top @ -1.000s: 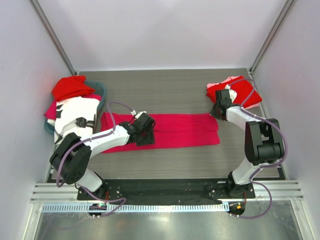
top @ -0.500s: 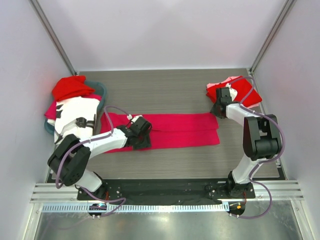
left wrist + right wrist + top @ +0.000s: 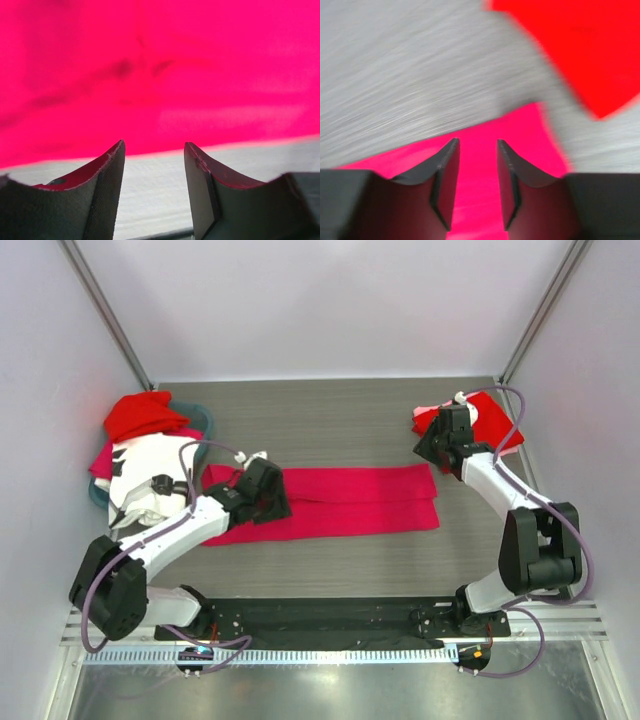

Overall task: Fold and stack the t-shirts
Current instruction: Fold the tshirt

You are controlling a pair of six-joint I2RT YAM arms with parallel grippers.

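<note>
The long crimson-pink t-shirt [image 3: 360, 500] lies flat across the middle of the grey wood-grain table [image 3: 330, 420], already narrowed into a band running left to right, so by my read the lengthwise fold is done and the crosswise fold comes next. The left gripper [image 3: 154, 145] hovers at the band's left end, right over its near edge, fingers spread with nothing between them. The right gripper [image 3: 477, 142] hangs above the band's far right corner, jaws parted by a narrow gap and holding nothing, with the folded bright red t-shirt [image 3: 495, 425] of the stack just beyond it. Over on the left, the teal round basket [image 3: 200, 418] carries a crumpled red t-shirt [image 3: 145, 415] and a white t-shirt with black print [image 3: 150, 465], both waiting. The next move probably calls for pinching 1 end of the band at both corners and carrying it over to the other end, edges matched, before it goes on the stack. Compared with 1 second ago, the left gripper has slid leftward along the band, and the right gripper, then pressed together low by the corner, has opened and drawn back toward the stack.
</note>
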